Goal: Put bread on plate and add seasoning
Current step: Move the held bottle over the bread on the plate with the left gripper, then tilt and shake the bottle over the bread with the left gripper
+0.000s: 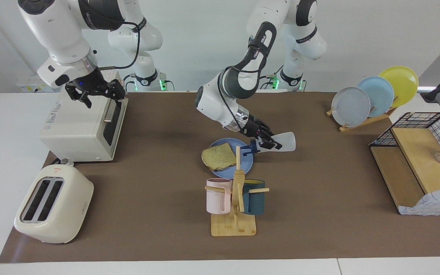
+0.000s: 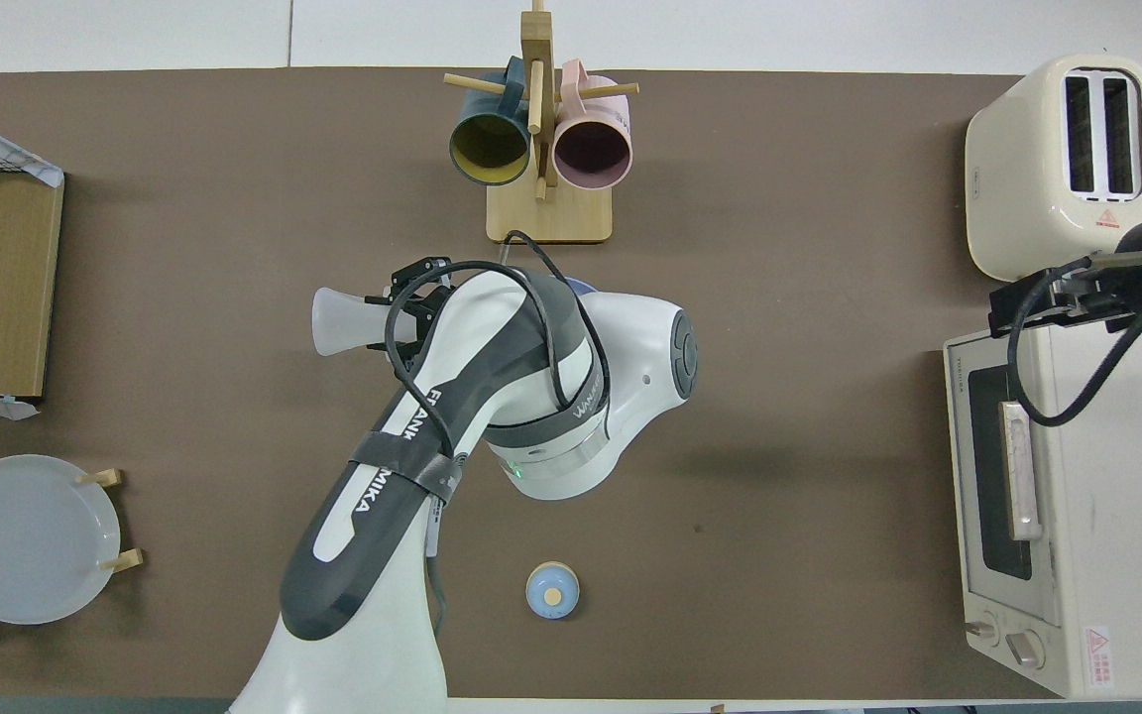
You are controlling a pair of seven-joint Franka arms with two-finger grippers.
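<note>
Seasoning (image 1: 279, 142) lies sideways, clamped in the left tool (image 1: 266, 141), its cap over the plate (image 1: 247, 164) edge (bread (image 1: 218, 157) rests on that plate). Right tool (image 1: 97, 93), fingers spread apart, hovers over the oven (image 1: 80, 128).

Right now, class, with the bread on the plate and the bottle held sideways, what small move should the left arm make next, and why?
Probably shift the seasoning sideways over the bread. The left gripper holds it tipped, but its dark cap hangs over the plate rim, beside the slice. The right gripper waits over the toaster oven.
</note>
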